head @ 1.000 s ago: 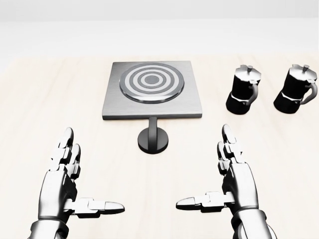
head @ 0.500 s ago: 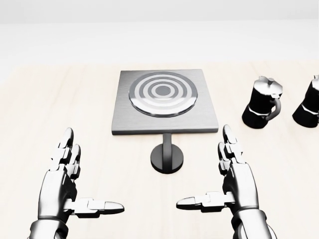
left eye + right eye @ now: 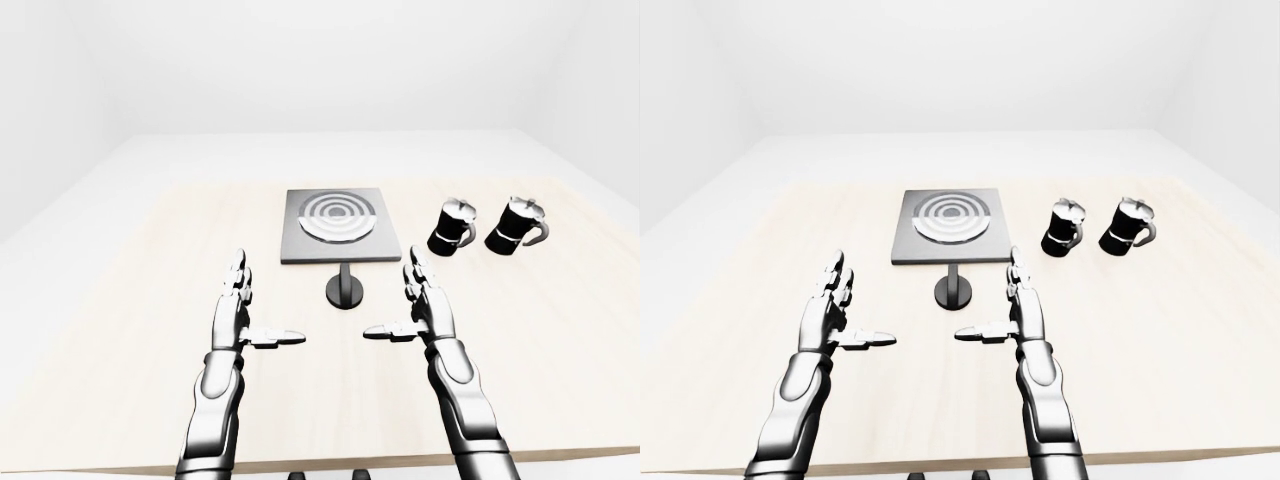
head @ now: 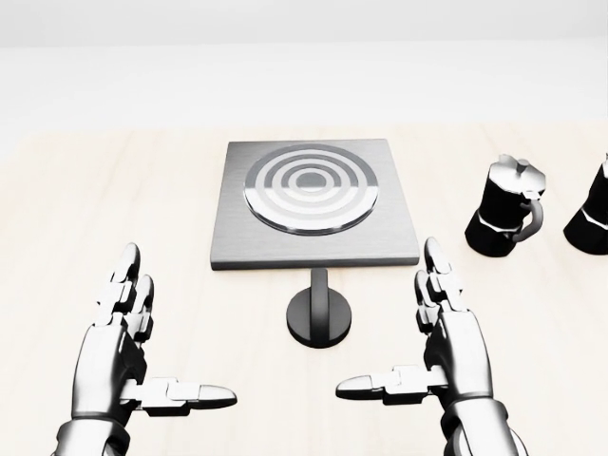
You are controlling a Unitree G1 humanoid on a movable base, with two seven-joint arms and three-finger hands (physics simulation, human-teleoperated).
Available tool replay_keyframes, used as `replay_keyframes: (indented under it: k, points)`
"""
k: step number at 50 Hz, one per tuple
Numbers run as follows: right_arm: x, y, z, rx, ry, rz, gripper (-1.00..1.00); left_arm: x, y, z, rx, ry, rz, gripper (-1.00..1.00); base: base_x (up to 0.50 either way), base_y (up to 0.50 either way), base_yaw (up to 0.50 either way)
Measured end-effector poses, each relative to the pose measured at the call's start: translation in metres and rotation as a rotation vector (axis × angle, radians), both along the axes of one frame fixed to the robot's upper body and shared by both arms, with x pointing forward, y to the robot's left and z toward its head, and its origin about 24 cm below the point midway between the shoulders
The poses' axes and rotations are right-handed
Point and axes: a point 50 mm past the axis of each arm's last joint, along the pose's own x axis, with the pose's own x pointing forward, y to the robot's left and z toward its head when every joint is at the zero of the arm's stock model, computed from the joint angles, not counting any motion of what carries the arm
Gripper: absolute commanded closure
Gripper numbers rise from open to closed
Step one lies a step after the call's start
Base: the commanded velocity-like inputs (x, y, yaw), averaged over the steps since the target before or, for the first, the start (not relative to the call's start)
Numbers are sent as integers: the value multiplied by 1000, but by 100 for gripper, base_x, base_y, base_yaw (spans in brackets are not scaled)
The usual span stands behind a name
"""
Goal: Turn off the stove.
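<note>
The stove (image 4: 314, 203) is set mid-table, its black knob (image 4: 319, 315) just near of it; the knob is judged rigid and best pinched across its raised bar and twisted. Both the left hand (image 4: 128, 347) and right hand (image 4: 446, 347) are held open and empty, near of the knob on either side. Two pots (image 3: 453, 227) are seen to the right.

The robot's left hand (image 4: 128, 347) and right hand (image 4: 446, 347) are rendered in polished silver-grey metal, each with four fingers (image 4: 122, 280) built from short blocky segments with dark seams at the joints. The thumbs end in silver-grey tips, and the backs of the hands are smooth, rounded plates. Both forearms (image 3: 218, 400) seen in the left-eye view are slim chrome-like shells broken by black bands at the joints.
</note>
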Motion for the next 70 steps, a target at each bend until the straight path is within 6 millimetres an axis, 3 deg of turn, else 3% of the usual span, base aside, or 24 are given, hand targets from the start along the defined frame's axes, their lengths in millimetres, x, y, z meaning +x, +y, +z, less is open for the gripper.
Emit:
replay_keyframes:
  k: [15, 40, 48, 61, 70]
  points:
    - [0, 1, 1, -3, -3, 3, -100, 0, 3, 1, -11, -4, 17, -100, 15, -3, 0]
    - [2, 1, -1, -11, 5, 1, -100, -28, 57, 23, -78, -110, 394, -100, 0, 0, 0]
    - [3, 1, -2, -15, 12, 0, -100, -54, 86, 21, -169, -132, 620, -100, 0, 0, 0]
    - [3, 1, -3, -20, 17, -6, -100, -121, 132, -2, -373, -88, 997, -100, 0, 0, 0]
    - [4, 1, -4, -26, 18, -7, -100, -161, 159, -10, -410, -87, 1197, -100, 0, 0, 0]
